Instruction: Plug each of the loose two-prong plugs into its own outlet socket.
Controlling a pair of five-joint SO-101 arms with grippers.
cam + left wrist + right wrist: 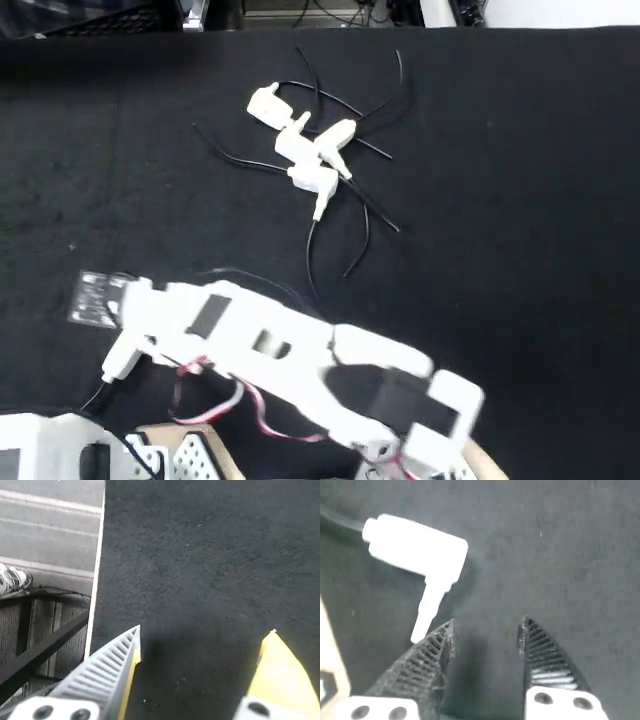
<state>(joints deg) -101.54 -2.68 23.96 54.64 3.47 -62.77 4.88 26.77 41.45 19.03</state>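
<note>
A loose white two-prong plug [415, 550] with a black cord lies on the black mat just ahead of my right gripper [488, 624] and off to one side. That gripper is open, with nothing between its black fingers, and the plug's prongs [427, 612] point toward one fingertip. In the high view my right arm [260, 345] stretches across the front of the table toward the left, and that plug [125, 357] lies by its end. Several more white plugs [300, 145] with tangled black cords lie at the back middle. My left gripper [205, 630] is open over bare mat.
A small grey printed board is mounted on the right arm's end. A tan board [170, 437] and white arm bases sit at the front edge. The mat's edge [97, 580] runs near the left gripper, with floor beyond it.
</note>
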